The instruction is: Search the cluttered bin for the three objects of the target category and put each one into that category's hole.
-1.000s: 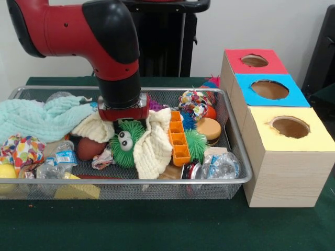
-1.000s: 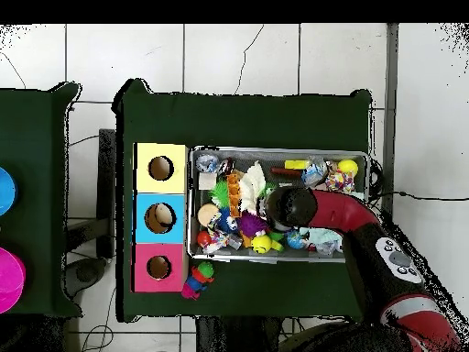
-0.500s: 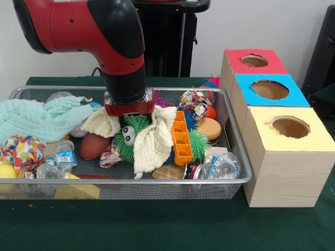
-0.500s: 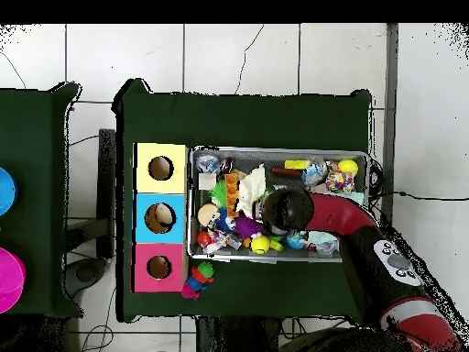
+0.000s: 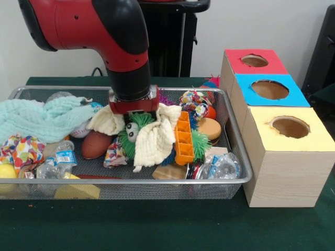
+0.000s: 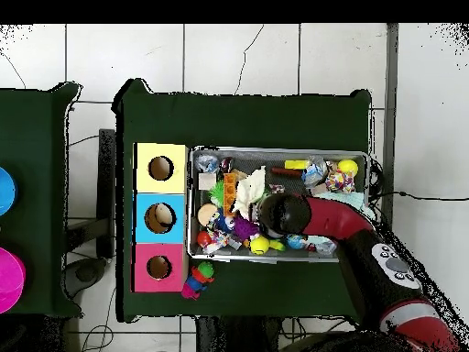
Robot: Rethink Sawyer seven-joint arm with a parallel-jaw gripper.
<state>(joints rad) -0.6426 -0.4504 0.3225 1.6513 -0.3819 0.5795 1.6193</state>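
Arm over the cluttered basket

Gripper [image 5: 134, 111] of the red and black arm sits low in the silver wire-mesh bin [image 5: 238, 157], touching a cream cloth [image 5: 154, 140] draped over a green spiky rubber ball with eyes [image 5: 131, 137]; whether its fingers are spread or pinching cannot be told. Red-surround round hole [image 5: 254, 60] lies at the far end of the wooden box [image 5: 285, 175], well apart.

We note silver wire-mesh bin [image 5: 238, 157], matt green cloth worktop [image 5: 167, 225], pale wood-grain box [image 5: 285, 172], soft waffle cream cloth [image 5: 154, 138].
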